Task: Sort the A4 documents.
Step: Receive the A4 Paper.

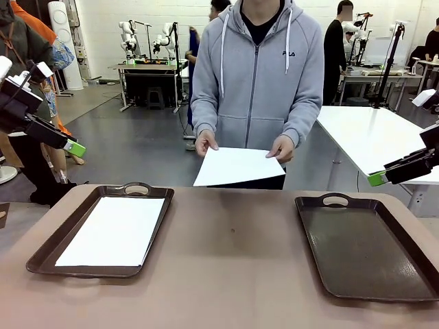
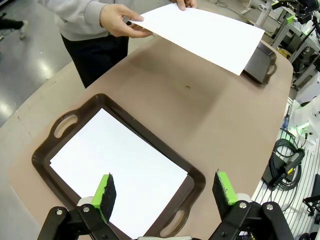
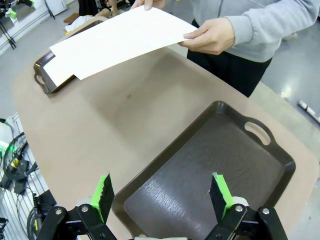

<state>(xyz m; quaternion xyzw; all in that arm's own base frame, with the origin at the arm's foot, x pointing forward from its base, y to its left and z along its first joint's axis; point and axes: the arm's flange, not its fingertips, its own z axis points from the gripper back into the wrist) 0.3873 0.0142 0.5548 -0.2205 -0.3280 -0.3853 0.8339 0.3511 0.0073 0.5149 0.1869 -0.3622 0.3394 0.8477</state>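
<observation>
Risk I see: held sheet [image 1: 236, 165] flexes, slipping my grab; left gripper [image 2: 165, 192] and right gripper [image 3: 160, 192] jaws fully open, empty.

"FILA" on person's grey hoodie [image 1: 257, 82]

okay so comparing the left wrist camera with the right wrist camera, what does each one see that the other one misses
The left wrist view looks down between the open left gripper onto the left tray, with one white sheet lying flat inside.

The right wrist view looks down between the open right gripper onto the right tray, its dark floor holding no paper.

Both show the person's hand holding a second sheet above the far side of the brown table, plus the other tray farther off.
</observation>
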